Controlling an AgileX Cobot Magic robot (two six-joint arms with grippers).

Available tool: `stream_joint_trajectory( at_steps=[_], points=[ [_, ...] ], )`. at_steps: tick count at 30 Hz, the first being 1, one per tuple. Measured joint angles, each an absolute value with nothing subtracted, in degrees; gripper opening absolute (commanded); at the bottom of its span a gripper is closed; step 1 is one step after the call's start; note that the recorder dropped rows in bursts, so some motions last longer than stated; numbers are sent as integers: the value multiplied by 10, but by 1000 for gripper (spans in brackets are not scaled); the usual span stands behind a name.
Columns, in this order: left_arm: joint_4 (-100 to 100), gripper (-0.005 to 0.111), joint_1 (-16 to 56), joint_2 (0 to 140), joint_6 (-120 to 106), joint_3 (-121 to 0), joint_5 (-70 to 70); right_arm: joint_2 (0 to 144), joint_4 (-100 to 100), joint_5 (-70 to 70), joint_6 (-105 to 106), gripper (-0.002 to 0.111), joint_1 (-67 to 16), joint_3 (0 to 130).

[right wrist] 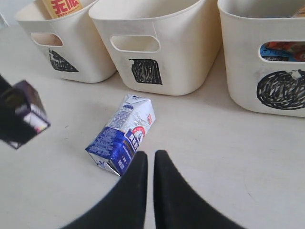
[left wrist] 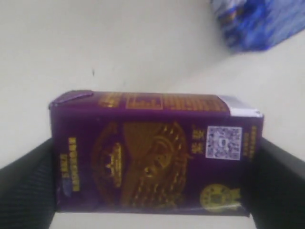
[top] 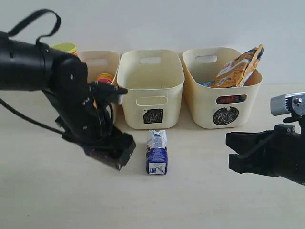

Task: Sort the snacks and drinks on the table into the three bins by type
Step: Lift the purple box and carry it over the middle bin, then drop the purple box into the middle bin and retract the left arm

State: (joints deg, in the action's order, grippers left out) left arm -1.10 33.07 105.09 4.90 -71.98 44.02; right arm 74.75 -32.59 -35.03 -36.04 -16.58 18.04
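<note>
Pinching purple carton (left wrist: 152, 157) by ends, left tool (left wrist: 152, 200)

Blue carton (top: 157, 152) flat before middle bin (top: 150, 71); purple carton (left wrist: 152, 152) clamped endwise.

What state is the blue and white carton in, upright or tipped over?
Tipped over: the blue and white carton lies flat on its side on the table, its gabled top pointing toward the square-marked bin.

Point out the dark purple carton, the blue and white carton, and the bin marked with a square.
dark purple carton (left wrist: 152, 152): left wrist view, middle of its printed face.
blue and white carton (top: 157, 152): exterior view, middle of its upward side.
square-marked bin (top: 131, 114): exterior view, bare front wall beside the mark.
</note>
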Motion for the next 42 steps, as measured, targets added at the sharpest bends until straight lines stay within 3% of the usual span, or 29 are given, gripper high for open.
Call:
stream_joint_trajectory(
  at_steps=[10, 21, 26, 37, 42],
  points=[
    [4, 6, 331, 1016, 49, -777, 194, 748, -326, -350, -360, 1, -166, 180],
    [4, 9, 331, 1121, 37, -819, -56, 748, -326, -350, -360, 1, -166, 180],
    [4, 27, 329, 1190, -3, -873, -75, 748, -326, -350, -360, 1, -166, 180],
    [65, 86, 305, 1257, -7, -919, -77, 748, -326, -353, -360, 1, -166, 180],
    [66, 97, 305, 1258, -7, -923, -82, 748, -326, -353, -360, 1, -166, 180]
  ],
)
